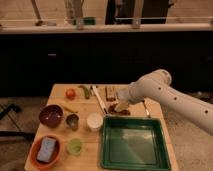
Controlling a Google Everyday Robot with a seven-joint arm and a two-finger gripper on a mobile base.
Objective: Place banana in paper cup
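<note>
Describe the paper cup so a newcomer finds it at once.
Over the wooden table, the pincer hangs behind the big green tray. Left of that tray's far corner stands the paper cup: short, round, white, unlike the dark metal cup on its left and the light green cup nearer the camera.
</note>
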